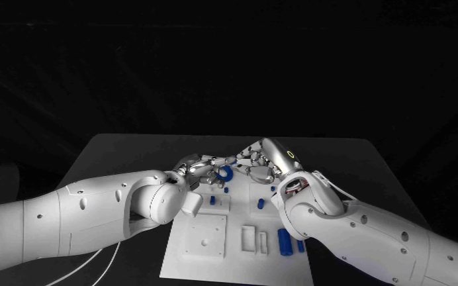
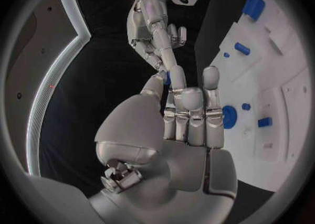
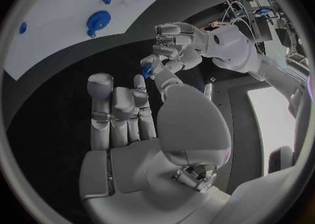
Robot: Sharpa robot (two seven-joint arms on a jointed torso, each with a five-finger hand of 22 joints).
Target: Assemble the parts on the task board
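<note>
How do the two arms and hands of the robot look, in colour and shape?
Both arms are white, with rounded shells and small dark screw holes. The left hand and right hand are silver metal with segmented fingers. A thin white cable hangs under the left arm, and a small lit ring marks the right wrist.

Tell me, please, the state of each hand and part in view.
left hand: pinches the small blue part over the far end of the task board.
right hand: fingertips meet the small blue part; whether it grips is unclear.
round blue part: lying on the task board, free.
blue cylinder: lying on its side at the board's near right.
</note>
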